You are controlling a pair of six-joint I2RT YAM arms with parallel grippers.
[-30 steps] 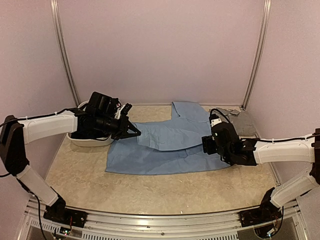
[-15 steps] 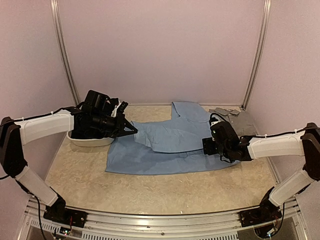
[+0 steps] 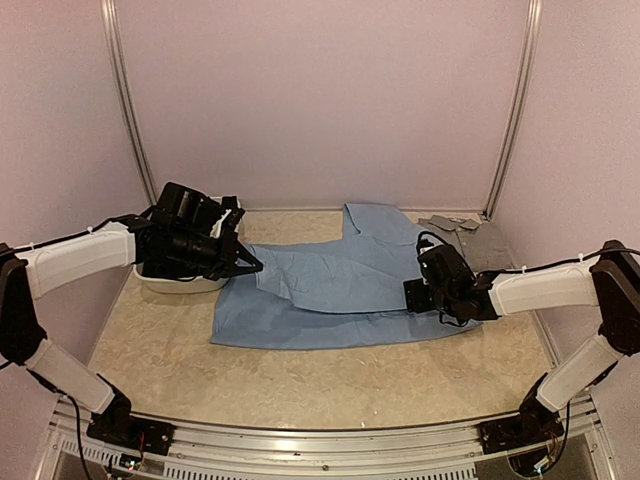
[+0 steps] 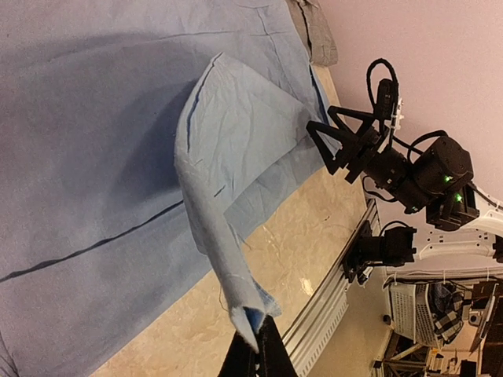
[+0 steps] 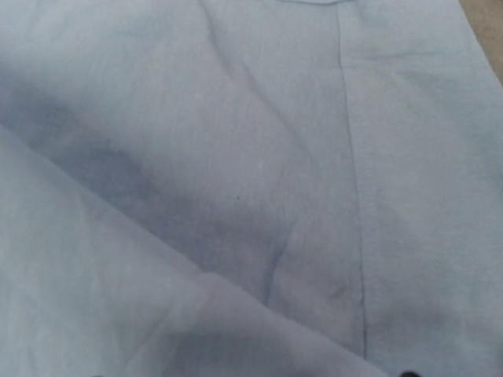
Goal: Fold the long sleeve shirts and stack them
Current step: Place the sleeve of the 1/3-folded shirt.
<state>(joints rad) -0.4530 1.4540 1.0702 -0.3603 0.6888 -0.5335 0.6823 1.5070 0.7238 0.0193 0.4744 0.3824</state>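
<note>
The bare marbled desk (image 3: 330, 385) ran along the near side, in front of the cloth. Beyond it the light blue shirt (image 3: 330, 300) lay spread flat across the middle of the desk, its length running left to right. At the shirt's left end the left pincer (image 3: 252, 266) was clenched on the tip of one sleeve (image 3: 330, 270). The sleeve was drawn out over the shirt's body. In the left wrist view the sleeve (image 4: 208, 196) rose off the cloth as a narrowing fold into the closed fingertips of the left pincer (image 4: 255, 357). At the shirt's right end the right pincer (image 3: 412, 293) hung low over the cloth, and from the left wrist its jaws stood spread and gripped nothing (image 4: 321, 148). Its own camera showed only blue fabric (image 5: 251, 188) with a seam and soft creases, close up. Farther back on the left, a white tub (image 3: 175, 285) sat under the left arm, just beside the shirt's edge. In the far right corner the grey shirt (image 3: 478, 238) lay folded flat, next to the blue one.
</note>
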